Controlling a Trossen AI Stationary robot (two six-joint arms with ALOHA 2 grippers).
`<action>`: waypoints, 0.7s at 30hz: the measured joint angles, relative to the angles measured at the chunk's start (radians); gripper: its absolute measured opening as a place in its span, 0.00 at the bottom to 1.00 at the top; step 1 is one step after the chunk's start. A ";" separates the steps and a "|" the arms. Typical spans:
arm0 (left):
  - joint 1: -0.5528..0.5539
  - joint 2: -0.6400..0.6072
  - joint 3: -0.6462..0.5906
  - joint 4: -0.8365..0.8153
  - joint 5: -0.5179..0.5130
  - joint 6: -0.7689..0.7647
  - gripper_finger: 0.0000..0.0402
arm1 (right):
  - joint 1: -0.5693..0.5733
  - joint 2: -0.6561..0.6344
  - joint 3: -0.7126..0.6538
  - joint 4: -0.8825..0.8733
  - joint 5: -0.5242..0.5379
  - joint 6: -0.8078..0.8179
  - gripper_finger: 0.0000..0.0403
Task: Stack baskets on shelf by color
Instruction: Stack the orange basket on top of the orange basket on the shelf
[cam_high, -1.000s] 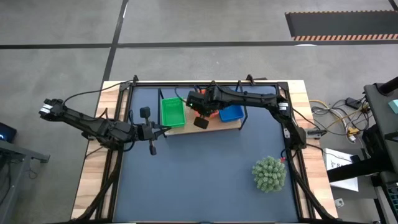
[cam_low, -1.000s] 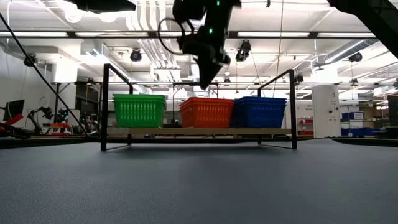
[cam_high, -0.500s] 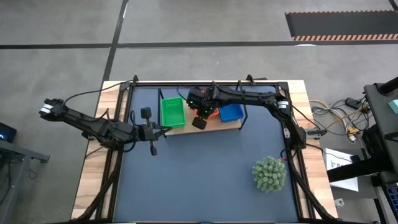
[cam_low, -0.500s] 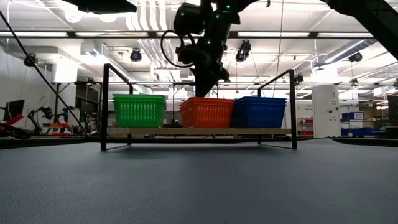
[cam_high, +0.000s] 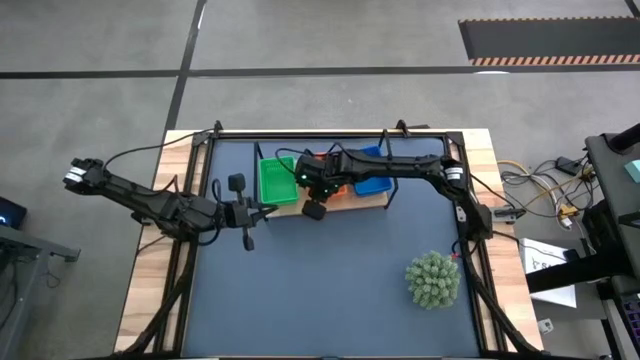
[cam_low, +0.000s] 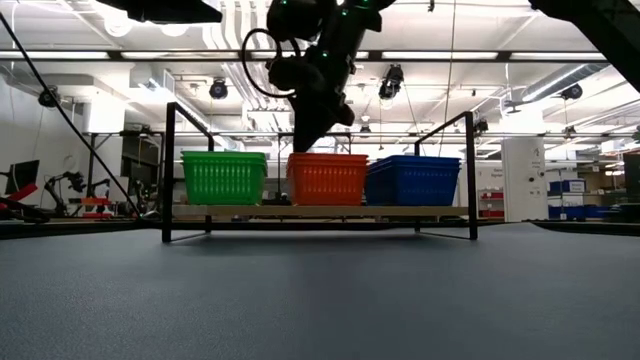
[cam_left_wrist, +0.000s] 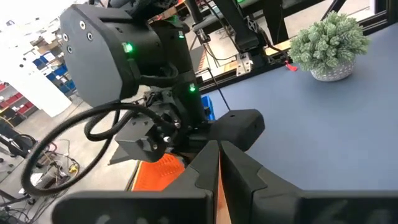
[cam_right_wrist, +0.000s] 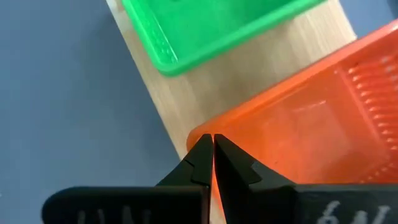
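High view: right arm stretches across, right gripper (cam_high: 316, 196) pinched shut over the orange basket's (cam_right_wrist: 298, 118) near corner; left gripper (cam_high: 246, 212) closed, waiting left.

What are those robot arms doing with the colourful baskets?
Three small perforated plastic baskets, green, orange-red and blue, sit in a row on the low light-wood shelf with the black wire frame. The right end effector is shut, its tips at a corner of the orange-red basket. The left end effector, also shut, waits over the dark-blue mat near the shelf.
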 joint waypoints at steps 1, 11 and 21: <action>0.000 0.000 0.001 0.000 0.000 -0.005 0.00 | 0.001 0.000 0.003 0.003 0.001 -0.006 0.02; 0.000 0.000 0.004 0.000 0.000 -0.024 0.00 | -0.019 0.000 0.023 -0.002 0.011 -0.032 0.02; 0.000 0.000 0.003 0.000 0.001 -0.024 0.00 | -0.021 0.000 -0.047 0.017 0.012 -0.024 0.02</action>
